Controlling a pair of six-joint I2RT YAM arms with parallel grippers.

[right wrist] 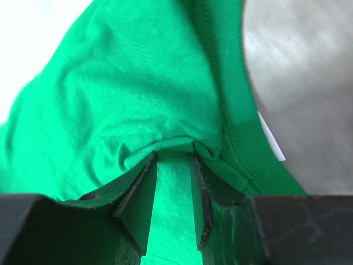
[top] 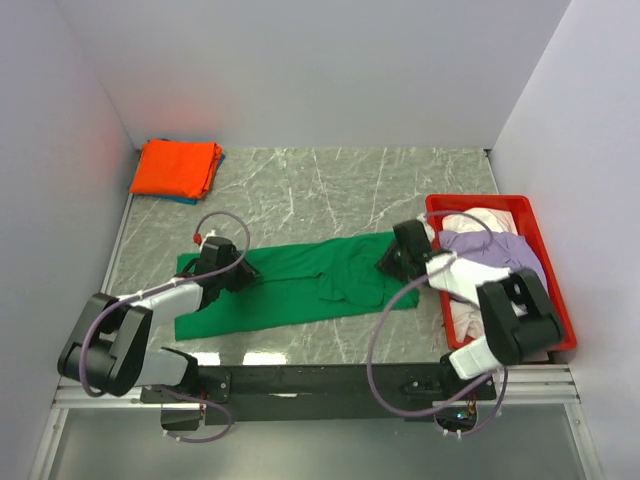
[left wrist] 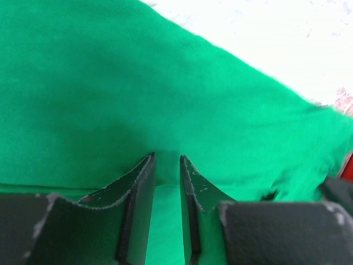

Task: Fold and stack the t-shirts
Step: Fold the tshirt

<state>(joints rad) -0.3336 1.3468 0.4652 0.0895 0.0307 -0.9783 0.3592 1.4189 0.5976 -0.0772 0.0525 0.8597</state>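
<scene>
Marble table (top: pixel 330 190) overhead; wrist views show right pincer (right wrist: pixel 174 157) pinching green t-shirt (right wrist: pixel 138 99), left pincer (left wrist: pixel 167 157) unclear.

Lab robot cell: blank white walls (top: pixel 300 70) around a marble-patterned table (top: pixel 350 180).

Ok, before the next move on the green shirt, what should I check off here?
1. Grip of right fingers on green t-shirt: ok, cloth bunches at their tips.
2. Grip of left fingers: cannot tell, cloth merely shows between them.
3. Shirt lying smooth: not ok, rumpled mid-length.
4. Folded orange t-shirt out of the way: ok, far left corner.
5. Gap to red tray: cannot tell, the arm hides it.
</scene>
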